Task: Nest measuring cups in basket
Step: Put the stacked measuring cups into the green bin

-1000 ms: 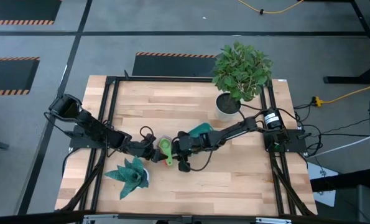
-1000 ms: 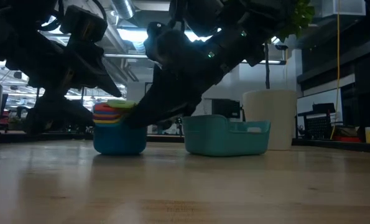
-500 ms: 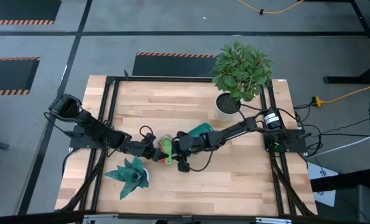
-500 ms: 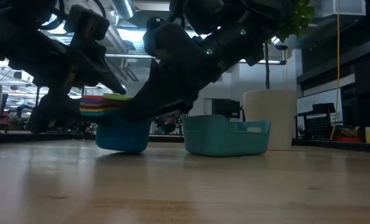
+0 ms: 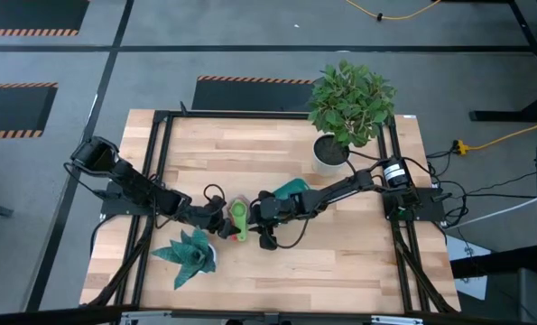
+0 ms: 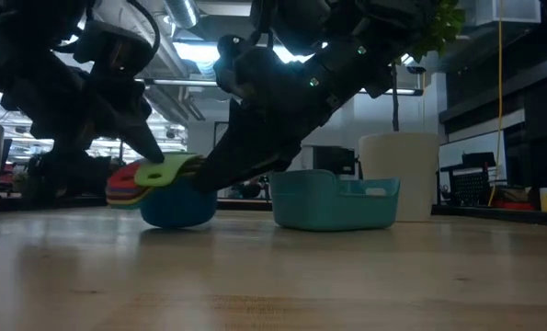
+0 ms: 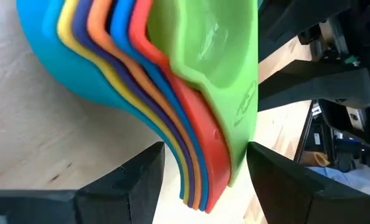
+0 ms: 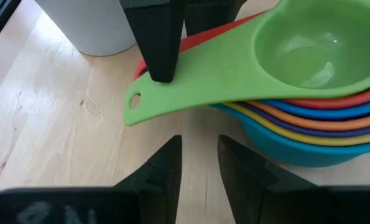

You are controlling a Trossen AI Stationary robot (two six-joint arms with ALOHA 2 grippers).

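Observation:
The measuring cups (image 5: 236, 217) sit nested in one stack, light blue outermost and green (image 8: 309, 56) innermost. The stack (image 6: 167, 188) leans on the table left of the teal basket (image 6: 333, 200), with its handles low. The basket (image 5: 293, 187) lies partly under my right arm. My left gripper (image 5: 221, 224) holds the stacked handles. My right gripper (image 5: 254, 215) is on the stack's other side. Its fingers (image 8: 166, 168) are a little apart, low beside the light blue cup. I cannot tell whether they touch it. My left gripper (image 7: 204, 158) pinches the fanned bundle of handles (image 7: 212, 155) between its two fingers. One finger (image 8: 160, 37) lies on the green handle, the other on the light blue side. It comes slanting down from the table's left. The stack is tilted, with the light blue cup's underside (image 6: 176, 219) on the table.
A white round pot with a leafy plant (image 5: 329, 152) stands behind the basket toward the far right. A teal spiky plant (image 5: 189, 255) in a white pot (image 8: 97, 25) stands near the left gripper on the near side. Bare wood lies toward the near right.
The stack stood level on the table a second ago. Then it tipped toward the left arm. Now it leans with its handles tipped down. The left gripper has turned at the wrist with it, and the handles have swung toward the table's left.

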